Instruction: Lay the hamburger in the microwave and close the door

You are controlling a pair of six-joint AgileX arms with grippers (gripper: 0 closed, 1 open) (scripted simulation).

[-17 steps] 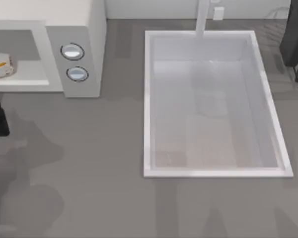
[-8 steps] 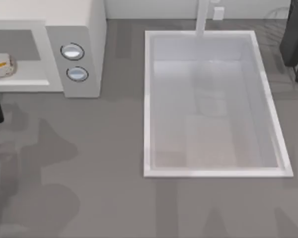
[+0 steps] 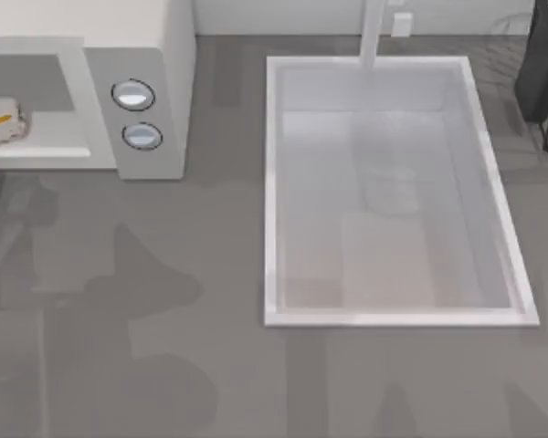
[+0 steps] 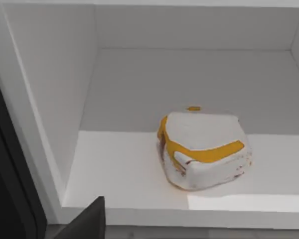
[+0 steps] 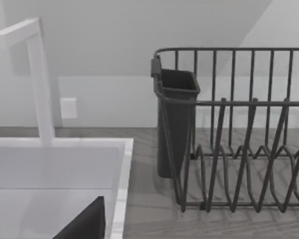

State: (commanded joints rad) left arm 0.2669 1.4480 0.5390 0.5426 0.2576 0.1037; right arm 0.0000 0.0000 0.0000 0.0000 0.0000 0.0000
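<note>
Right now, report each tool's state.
Left tool: cannot be told; it faces the hamburger lying inside the microwave.
Right tool: cannot be told.

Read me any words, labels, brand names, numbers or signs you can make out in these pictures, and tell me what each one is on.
No readable text anywhere.
Microwave: its two dials show no numbers or markings that can be read.
Hamburger: yellow-orange stripe, no writing.
Sink, faucet, small wall plate and dish rack: all plain, no label or brand.
</note>
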